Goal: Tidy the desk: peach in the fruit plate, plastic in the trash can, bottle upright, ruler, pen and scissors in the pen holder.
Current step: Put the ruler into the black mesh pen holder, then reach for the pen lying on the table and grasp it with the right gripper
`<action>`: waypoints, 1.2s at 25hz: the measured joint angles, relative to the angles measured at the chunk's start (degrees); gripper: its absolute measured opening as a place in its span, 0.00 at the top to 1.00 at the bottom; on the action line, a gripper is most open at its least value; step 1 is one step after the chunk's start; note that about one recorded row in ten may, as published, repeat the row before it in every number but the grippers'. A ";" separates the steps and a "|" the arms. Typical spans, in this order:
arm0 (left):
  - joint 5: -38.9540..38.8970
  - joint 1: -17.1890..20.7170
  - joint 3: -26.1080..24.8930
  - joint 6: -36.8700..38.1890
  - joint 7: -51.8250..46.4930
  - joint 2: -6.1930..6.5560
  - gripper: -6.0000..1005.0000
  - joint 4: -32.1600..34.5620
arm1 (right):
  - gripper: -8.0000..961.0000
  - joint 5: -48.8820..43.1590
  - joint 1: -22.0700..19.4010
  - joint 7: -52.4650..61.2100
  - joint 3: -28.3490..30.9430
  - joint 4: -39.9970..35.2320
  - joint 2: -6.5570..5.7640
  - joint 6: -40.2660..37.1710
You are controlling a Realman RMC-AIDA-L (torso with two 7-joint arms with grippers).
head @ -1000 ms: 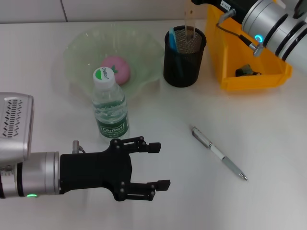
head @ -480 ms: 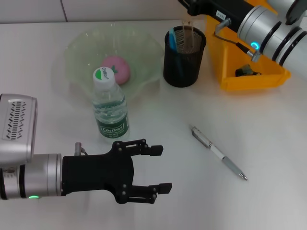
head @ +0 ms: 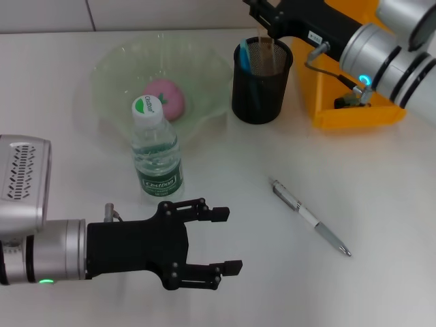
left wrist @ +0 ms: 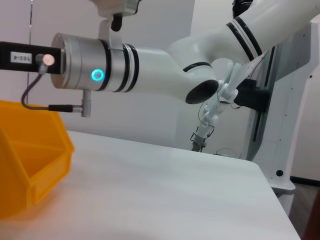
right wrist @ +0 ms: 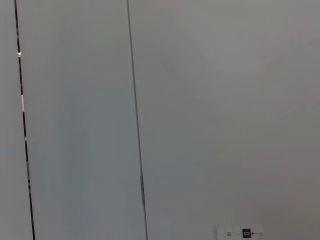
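A pink peach (head: 165, 99) lies in the green glass fruit plate (head: 112, 68). A water bottle (head: 157, 155) stands upright in front of the plate. The black mesh pen holder (head: 261, 85) holds blue-handled scissors (head: 245, 57) and a pale ruler (head: 275, 49) sunk inside it. A silver pen (head: 310, 217) lies on the table to the right. My right gripper (head: 266, 17) hovers just above the holder's far rim. My left gripper (head: 228, 240) is open and empty, low over the table in front of the bottle.
The yellow bin (head: 357, 114) stands right of the holder with a dark scrap (head: 349, 101) inside; it also shows in the left wrist view (left wrist: 30, 165), below my right arm (left wrist: 125, 70). The right wrist view shows only a wall.
The ruler, which stood tall out of the holder, has dropped down inside it. My right gripper has moved left and closer over the holder. The left arm has hardly moved.
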 joint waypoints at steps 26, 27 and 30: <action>-0.12 1.58 0.02 1.28 0.09 -0.01 0.19 -0.22 | 0.14 -71.32 -21.42 96.63 5.21 -80.62 -1.25 -32.85; -0.12 1.58 0.02 1.28 0.09 -0.01 0.19 -0.22 | 0.14 -76.72 -18.65 101.68 5.39 -82.37 -1.55 -38.00; -0.39 1.57 -0.03 1.31 0.14 -0.02 0.19 -0.67 | 0.14 -87.25 -12.44 109.00 4.10 -83.23 -1.27 -47.61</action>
